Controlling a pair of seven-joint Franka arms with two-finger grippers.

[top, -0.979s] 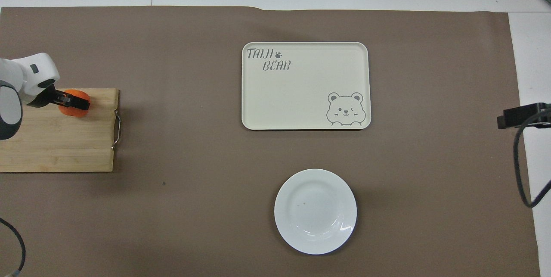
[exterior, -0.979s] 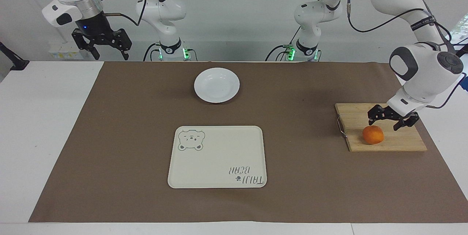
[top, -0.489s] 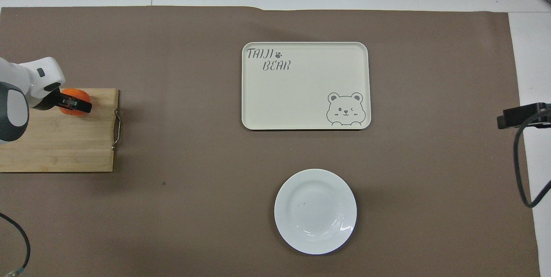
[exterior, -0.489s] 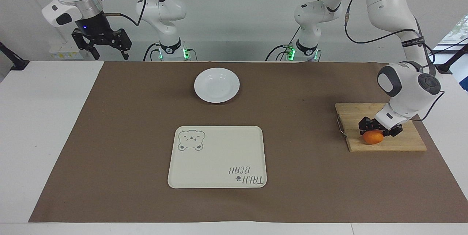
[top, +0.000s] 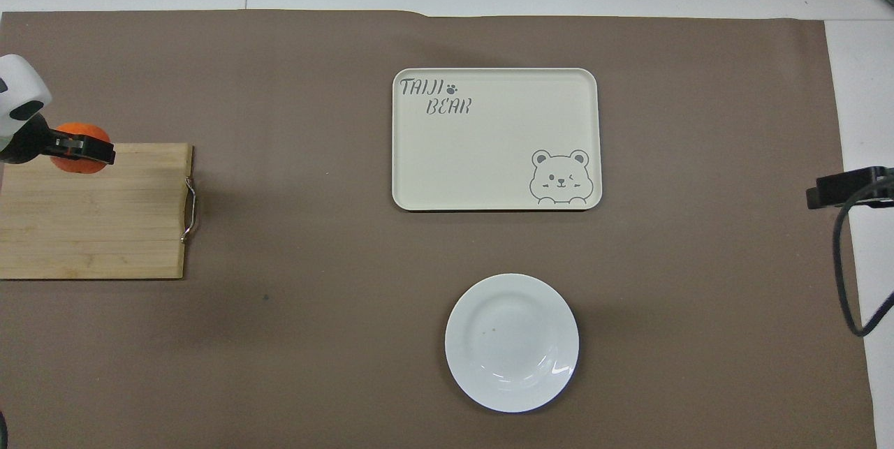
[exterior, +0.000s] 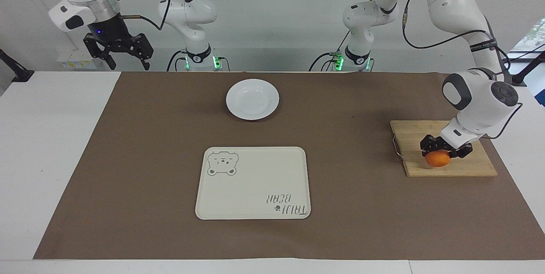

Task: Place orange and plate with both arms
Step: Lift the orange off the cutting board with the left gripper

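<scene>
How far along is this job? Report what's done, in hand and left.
Done: the left gripper has shut on the orange, over the wooden board. In hand: carrying it off; whether it has cleared the board I cannot tell. Left: the plate sits untouched on the brown mat, nearer the robots than the empty bear tray; the right gripper waits open, raised at its own end.

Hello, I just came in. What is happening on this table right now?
The left gripper is shut on the orange, over the wooden board at the left arm's end of the table. The right gripper waits open, up in the air at the other end. The white plate lies untouched near the robots, and the bear tray has nothing on it, farther out.
</scene>
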